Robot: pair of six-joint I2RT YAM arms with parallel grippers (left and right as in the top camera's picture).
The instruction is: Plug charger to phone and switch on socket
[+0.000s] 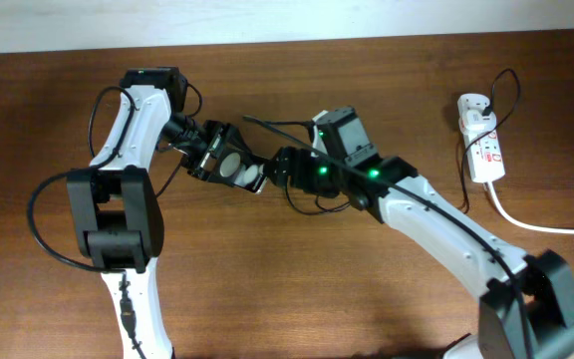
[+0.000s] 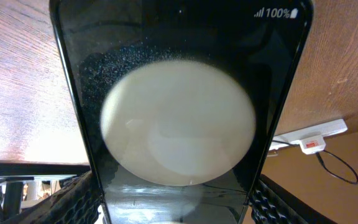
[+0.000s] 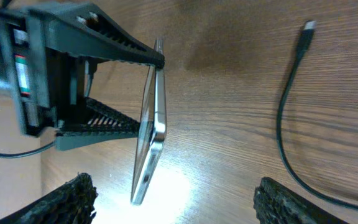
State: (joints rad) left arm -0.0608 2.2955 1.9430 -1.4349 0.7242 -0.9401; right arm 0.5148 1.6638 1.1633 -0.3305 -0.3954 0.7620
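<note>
Left end effector [image 1: 225, 162] clamped on phone [image 1: 251, 178], holding it edge-on. Right end effector [image 3: 178, 202] just beside phone, jaws wide apart.

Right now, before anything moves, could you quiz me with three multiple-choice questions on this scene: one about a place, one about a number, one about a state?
1. Where is the socket?
A) between the two arms
B) under the left arm
C) far out on the right arm's side

2. What battery figure shows on the phone?
A) 10%
B) 100%
C) 55%

3. The charger has its plug tip:
A) lying free on the table
B) pushed into the phone
C) pushed into the socket

Answers:
1 C: the overhead view has it near the table's right edge.
2 B: the left wrist view reads 100% at the screen's corner.
3 A: the right wrist view shows the tip bare on the wood, with the right gripper open and empty.
</note>
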